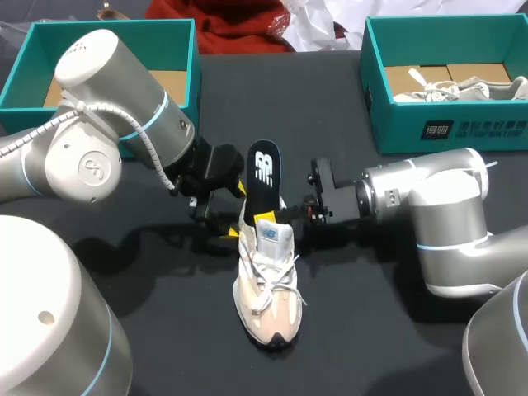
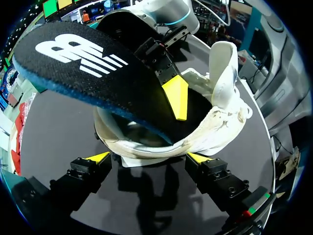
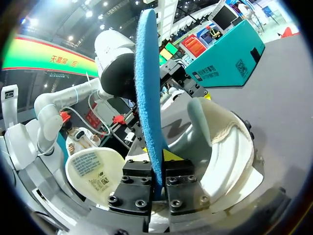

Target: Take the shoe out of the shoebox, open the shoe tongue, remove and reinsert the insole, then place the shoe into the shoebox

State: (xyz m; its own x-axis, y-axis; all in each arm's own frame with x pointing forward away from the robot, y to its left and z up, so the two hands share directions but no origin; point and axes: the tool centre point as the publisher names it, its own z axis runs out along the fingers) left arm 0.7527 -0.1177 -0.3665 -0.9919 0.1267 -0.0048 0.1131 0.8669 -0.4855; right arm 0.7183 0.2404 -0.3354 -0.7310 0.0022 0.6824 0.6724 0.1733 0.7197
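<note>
A cream sneaker [image 1: 266, 285] lies on the black table, toe toward me. Its tongue [image 2: 222, 63] is folded up. The black insole [image 1: 264, 175] stands half out of the shoe opening, heel end up. My right gripper [image 1: 290, 213] is shut on the insole's edge just above the shoe collar; in the right wrist view the blue-edged insole [image 3: 146, 88] rises from between its fingers [image 3: 157, 183]. My left gripper [image 2: 148, 157] is open, its yellow tips both beside the left side of the shoe's collar.
A teal shoebox [image 1: 25, 58] stands at the back left behind my left arm. Another teal shoebox [image 1: 450, 124] at the back right holds a second sneaker [image 1: 462, 89]. Red cloth [image 1: 239, 25] lies at the back edge.
</note>
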